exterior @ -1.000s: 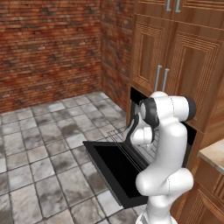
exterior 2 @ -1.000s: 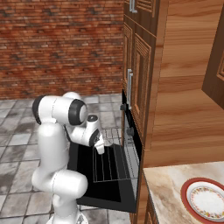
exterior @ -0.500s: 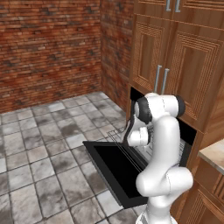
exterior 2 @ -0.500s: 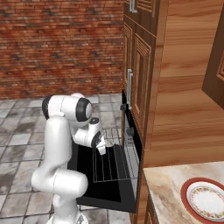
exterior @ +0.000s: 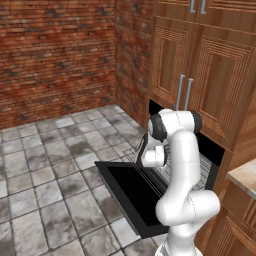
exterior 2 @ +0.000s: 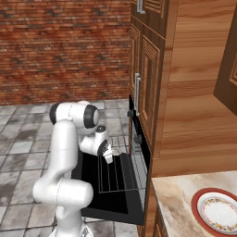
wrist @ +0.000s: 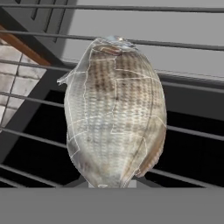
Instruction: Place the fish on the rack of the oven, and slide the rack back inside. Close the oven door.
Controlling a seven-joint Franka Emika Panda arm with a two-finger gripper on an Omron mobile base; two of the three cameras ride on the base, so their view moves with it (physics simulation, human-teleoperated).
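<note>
Now the gripper (exterior 2: 109,155) is clamped on the fish (wrist: 114,113), which hangs nose-out from the jaws just above the wires of the rack (exterior 2: 115,169). In the hand view the scaled grey body covers the fingertips, with the rack wires running across behind it. The rack is pulled out over the door (exterior: 134,192), which lies dropped flat in front of the oven (exterior: 207,150). The arm bends down from the base toward the rack. On the counter at the right sits a red-rimmed plate (exterior 2: 217,212).
</note>
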